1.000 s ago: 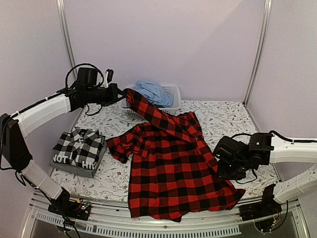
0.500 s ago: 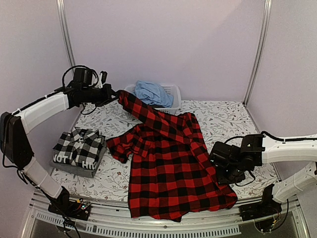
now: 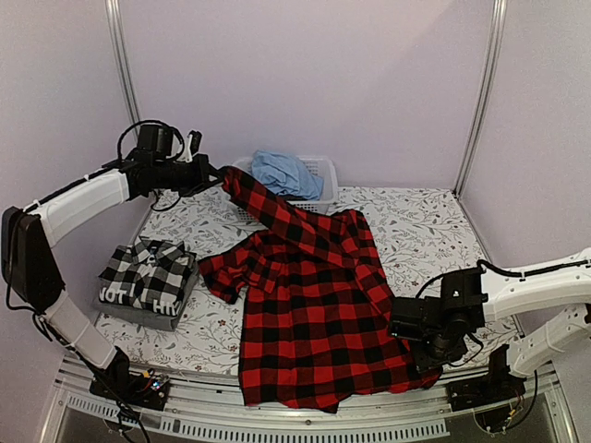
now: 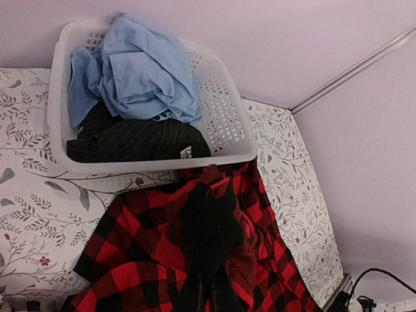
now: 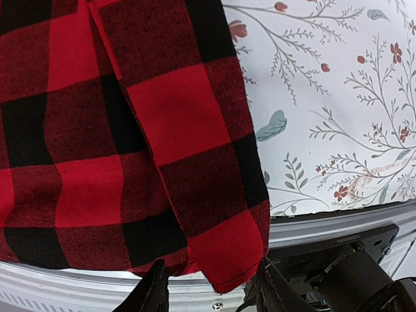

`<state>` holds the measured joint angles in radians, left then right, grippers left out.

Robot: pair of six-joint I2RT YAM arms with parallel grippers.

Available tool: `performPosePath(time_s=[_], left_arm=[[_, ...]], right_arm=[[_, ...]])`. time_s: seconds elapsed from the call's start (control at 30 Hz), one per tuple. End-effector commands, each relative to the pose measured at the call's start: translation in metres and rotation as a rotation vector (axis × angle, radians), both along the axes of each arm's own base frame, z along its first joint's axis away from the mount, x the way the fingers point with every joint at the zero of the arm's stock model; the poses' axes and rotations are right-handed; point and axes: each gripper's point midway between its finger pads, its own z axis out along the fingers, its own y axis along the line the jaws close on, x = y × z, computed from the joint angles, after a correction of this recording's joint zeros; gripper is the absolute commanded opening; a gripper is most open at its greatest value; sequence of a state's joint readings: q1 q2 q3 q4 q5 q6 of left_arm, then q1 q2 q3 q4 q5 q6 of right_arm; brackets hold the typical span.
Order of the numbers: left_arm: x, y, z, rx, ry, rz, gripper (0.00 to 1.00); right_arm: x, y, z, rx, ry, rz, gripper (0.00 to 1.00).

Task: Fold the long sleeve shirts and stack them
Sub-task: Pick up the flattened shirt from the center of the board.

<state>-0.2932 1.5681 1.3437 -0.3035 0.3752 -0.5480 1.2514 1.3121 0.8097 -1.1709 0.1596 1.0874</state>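
Note:
The red-and-black check flannel shirt [image 3: 319, 305] lies spread on the table, its hem hanging over the front edge. My left gripper [image 3: 220, 175] is shut on the end of one sleeve [image 4: 208, 218] and holds it up, stretched toward the back left, in front of the basket. My right gripper [image 3: 417, 334] is low at the shirt's front right corner. Its jaws are open, and the hem corner [image 5: 227, 253] lies between the fingers [image 5: 156, 292], which do not pinch it. A folded black-and-white check shirt [image 3: 148, 269] rests on a folded dark grey shirt [image 3: 129, 312] with white letters at the left.
A white laundry basket [image 3: 325, 172] stands at the back against the wall, holding a light blue cloth [image 4: 143, 71] and a dark striped cloth [image 4: 130, 140]. Just below the hem corner runs the table's metal front rail [image 5: 78, 286]. Walls and frame posts enclose the table.
My right arm has dropped toward the front edge and moved over the shirt's corner, jaws narrowing slightly. The left gripper has pulled the sleeve a little further left.

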Motion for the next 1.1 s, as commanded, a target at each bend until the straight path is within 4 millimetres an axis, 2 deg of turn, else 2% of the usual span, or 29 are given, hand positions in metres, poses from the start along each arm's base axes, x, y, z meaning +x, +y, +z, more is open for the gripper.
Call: performPosePath(time_s=[0.0, 0.1, 0.23, 0.37, 0.53, 0.63, 0.7, 0.73, 0.8, 0.83, 0.93, 1.07], left_arm=[[0.007, 0.002, 0.008, 0.000, -0.028, -0.009, 0.00], [0.007, 0.002, 0.008, 0.000, -0.027, -0.009, 0.00], [0.007, 0.001, 0.009, -0.004, -0.028, -0.013, 0.00], [0.007, 0.001, 0.010, -0.001, -0.031, -0.014, 0.00], [0.009, 0.000, 0.014, 0.003, -0.042, -0.019, 0.00], [0.011, 0.000, 0.017, 0.006, -0.049, -0.024, 0.00], [0.012, -0.001, 0.019, 0.008, -0.050, -0.027, 0.00], [0.012, -0.001, 0.019, 0.008, -0.049, -0.029, 0.00], [0.012, -0.001, 0.019, 0.012, -0.052, -0.025, 0.00], [0.012, 0.000, 0.019, 0.015, -0.051, -0.022, 0.00], [0.016, 0.004, 0.017, 0.029, -0.050, -0.002, 0.00], [0.021, 0.004, 0.014, 0.024, -0.039, -0.004, 0.00]], right_arm=[[-0.010, -0.011, -0.006, -0.067, 0.031, -0.016, 0.45], [-0.011, -0.012, -0.010, -0.097, 0.035, -0.008, 0.45], [-0.010, -0.009, -0.013, -0.100, 0.031, -0.007, 0.38], [-0.007, -0.010, -0.012, -0.106, 0.017, -0.008, 0.25], [-0.005, -0.008, -0.010, -0.104, 0.006, 0.001, 0.04], [-0.004, -0.007, -0.009, -0.103, 0.001, 0.010, 0.00], [-0.004, -0.007, -0.009, -0.111, 0.006, 0.020, 0.05], [-0.004, -0.007, -0.008, -0.116, 0.005, 0.024, 0.12], [-0.003, -0.007, -0.010, -0.118, 0.003, 0.026, 0.36], [-0.003, -0.006, -0.011, -0.114, 0.003, 0.026, 0.40], [-0.002, 0.000, -0.014, -0.097, -0.002, 0.025, 0.47], [0.001, 0.005, -0.021, -0.103, -0.006, 0.033, 0.46]])
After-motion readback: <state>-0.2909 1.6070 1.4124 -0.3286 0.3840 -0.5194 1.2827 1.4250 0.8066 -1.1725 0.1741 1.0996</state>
